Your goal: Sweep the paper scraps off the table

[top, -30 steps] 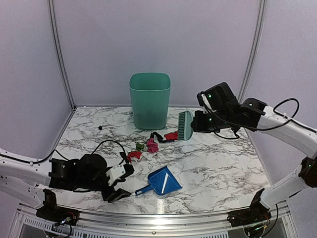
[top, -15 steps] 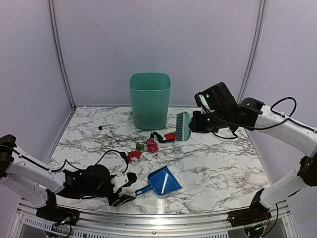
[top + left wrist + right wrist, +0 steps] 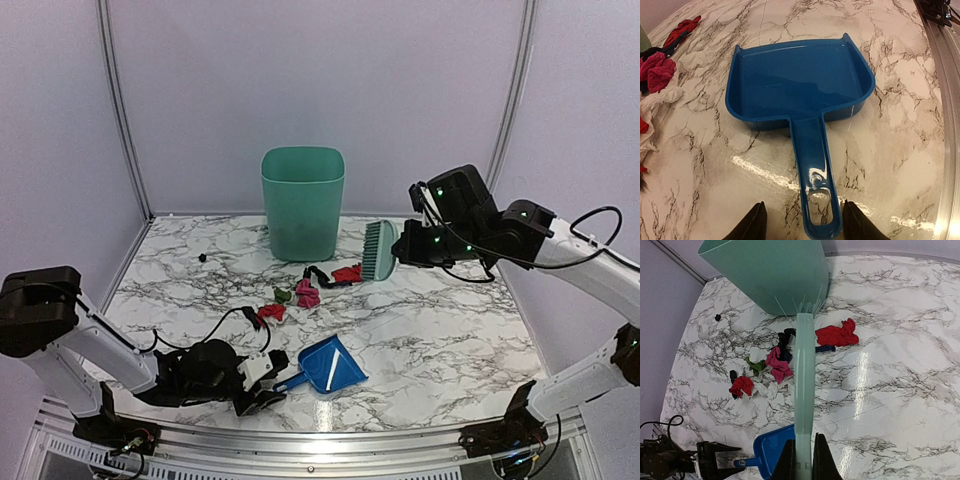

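Left arm (image 3: 150, 365) has stretched low, jaws released astride dustpan handle (image 3: 815, 165); right jaws clench brush (image 3: 378, 250).

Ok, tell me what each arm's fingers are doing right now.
Left fingers: open, either side of the dustpan handle.
Right fingers: closed on the brush handle.

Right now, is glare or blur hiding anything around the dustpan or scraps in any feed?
Left wrist: glare streak on the table beside the dustpan handle, edges sharp. Right wrist: a reflection strip right of the brush; the paper scraps read clearly. Top external: a white glint inside the dustpan, nothing hidden.
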Available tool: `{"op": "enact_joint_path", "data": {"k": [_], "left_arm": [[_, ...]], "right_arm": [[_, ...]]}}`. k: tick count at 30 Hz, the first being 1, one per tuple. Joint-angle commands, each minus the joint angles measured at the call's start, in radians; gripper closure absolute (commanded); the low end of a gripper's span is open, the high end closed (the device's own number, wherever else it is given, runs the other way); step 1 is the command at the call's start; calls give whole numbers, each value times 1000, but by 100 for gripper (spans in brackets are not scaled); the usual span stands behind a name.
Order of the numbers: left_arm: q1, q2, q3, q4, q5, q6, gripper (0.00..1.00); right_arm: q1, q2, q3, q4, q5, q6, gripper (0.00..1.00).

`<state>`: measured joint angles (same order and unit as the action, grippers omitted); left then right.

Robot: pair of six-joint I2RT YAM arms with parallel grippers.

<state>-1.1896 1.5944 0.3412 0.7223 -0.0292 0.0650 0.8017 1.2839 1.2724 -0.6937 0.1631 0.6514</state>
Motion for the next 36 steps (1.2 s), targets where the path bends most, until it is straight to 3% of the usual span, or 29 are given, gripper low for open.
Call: {"op": "enact_joint_path", "data": {"k": [1,16,22,25,30,36], "left_arm": [[-26,44,27,63,-52,0,48],[-65,110,49,78,-158,-41,63],[-65,112,47,78,-185,-51,80],[-66,86,48,71,-187,-45,90],[-66,28,62,24,-185,-33,98],[-67,-47,88,-69,-183,-41,100]], "right_arm": [[-9,-27,-5,-7,19,20,100],[-9,-29,-11,-12,18,15,100],[-9,-31,-13,-12,18,4,100],[-9,-40,-25,-8,26,2,100],[-9,-34,-30,8,18,-11,100],[-9,7,19,11,18,-39,100]]}}
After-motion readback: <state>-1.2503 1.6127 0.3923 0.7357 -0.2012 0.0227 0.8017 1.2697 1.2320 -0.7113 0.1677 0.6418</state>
